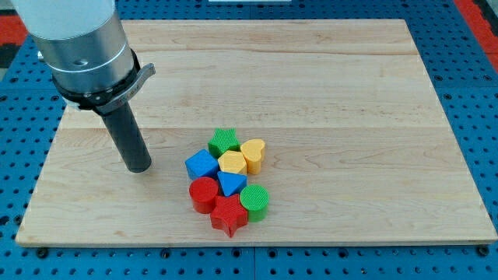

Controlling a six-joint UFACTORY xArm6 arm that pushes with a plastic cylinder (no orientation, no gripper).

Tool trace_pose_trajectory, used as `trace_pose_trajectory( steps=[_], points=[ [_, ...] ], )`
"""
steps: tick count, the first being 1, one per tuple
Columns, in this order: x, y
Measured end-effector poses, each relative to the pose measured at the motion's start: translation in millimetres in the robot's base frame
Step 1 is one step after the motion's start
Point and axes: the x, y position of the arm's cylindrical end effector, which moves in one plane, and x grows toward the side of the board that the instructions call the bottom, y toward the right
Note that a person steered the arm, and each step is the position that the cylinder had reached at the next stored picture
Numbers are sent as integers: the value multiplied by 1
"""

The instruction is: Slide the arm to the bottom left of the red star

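Observation:
The red star (229, 215) lies at the bottom of a tight cluster of blocks near the front edge of the wooden board, a little left of its middle. It touches the red cylinder (205, 194) at its upper left and the green cylinder (254, 202) at its right. My tip (139, 166) rests on the board well to the left of the cluster, to the upper left of the red star and apart from every block.
Above the star sit a blue triangle (231, 183), a blue cube (202, 165), a yellow hexagon (232, 162), a yellow heart (253, 153) and a green star (224, 141). The wooden board (373, 117) ends just below the cluster, on a blue pegboard (482, 78).

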Motion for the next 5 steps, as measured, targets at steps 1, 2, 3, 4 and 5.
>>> trace_pose_trajectory(
  steps=[1, 2, 3, 4, 5],
  points=[
    [0, 0],
    [1, 0],
    [2, -2],
    [28, -28],
    [76, 21]
  ],
)
